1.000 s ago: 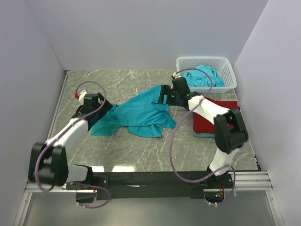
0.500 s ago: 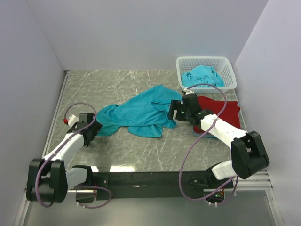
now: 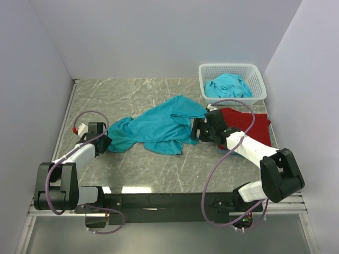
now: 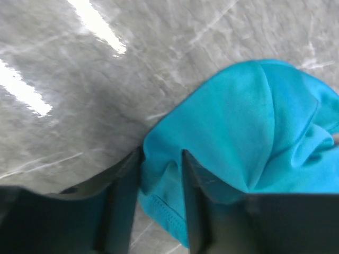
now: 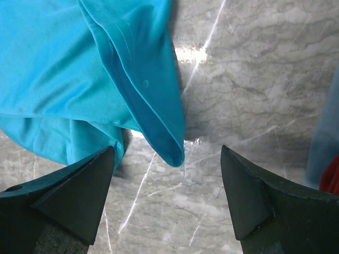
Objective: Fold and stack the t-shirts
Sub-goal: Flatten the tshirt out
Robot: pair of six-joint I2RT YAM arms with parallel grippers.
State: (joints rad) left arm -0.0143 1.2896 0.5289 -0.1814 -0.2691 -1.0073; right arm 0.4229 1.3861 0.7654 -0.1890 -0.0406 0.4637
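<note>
**Item 1, loose teal t-shirt** (image 3: 156,126): crumpled and spread slantwise across the middle of the table (image 3: 132,174). Its left tip lies near the left edge, and its upper corner points toward the basket (image 3: 255,71). Bare marble lies open in front of it, behind it and along the left edge.

**Item 2, red t-shirt** (image 3: 248,125): flat at the right side, in front of the basket and just beside the teal shirt's right end. A pale blue edge shows beneath its near side.

**Item 3, bundled teal t-shirt** (image 3: 228,85): heaped inside the white lattice basket at the far right corner.

**Left gripper** (image 3: 104,142): the arm is low and stretched forward along the left side, with the forearm nearly flat. The fingers (image 4: 123,196) are pinched on the loose shirt's left tip, with cloth bunched between them.

**Right gripper** (image 3: 195,131): the arm reaches inward from the right, with the wrist angled down. The jaws are spread wide and hold nothing. The loose shirt's folded right hem shows in the gap between them.

**Surface:** grey veined marble, glossy, with bright reflections.

**Surround:** plain pale walls (image 3: 159,37) on 3 sides.
</note>
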